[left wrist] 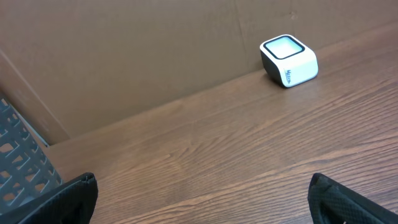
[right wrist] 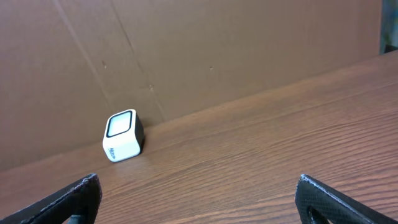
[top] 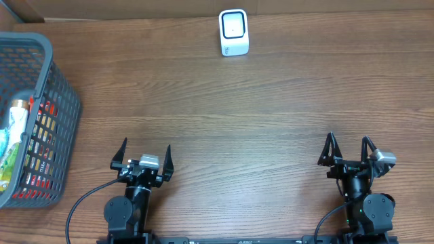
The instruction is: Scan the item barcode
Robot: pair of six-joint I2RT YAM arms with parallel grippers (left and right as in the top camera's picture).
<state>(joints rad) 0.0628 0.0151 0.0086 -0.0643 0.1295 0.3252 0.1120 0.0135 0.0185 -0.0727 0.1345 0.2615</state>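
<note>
Both black pincers gape released, empty: left pincer (top: pixel 146 150) near grey plastic mesh basket (top: pixel 68 108), likely to fetch an item; right pincer (top: pixel 348 146) idle; white box-shaped scanner (top: pixel 234 32) ahead.

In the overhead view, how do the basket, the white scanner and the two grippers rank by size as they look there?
1. basket: largest, though the picture's edge cuts it off.
2. left gripper and right gripper: they look alike, so not ranked.
3. white scanner: smallest.
</note>
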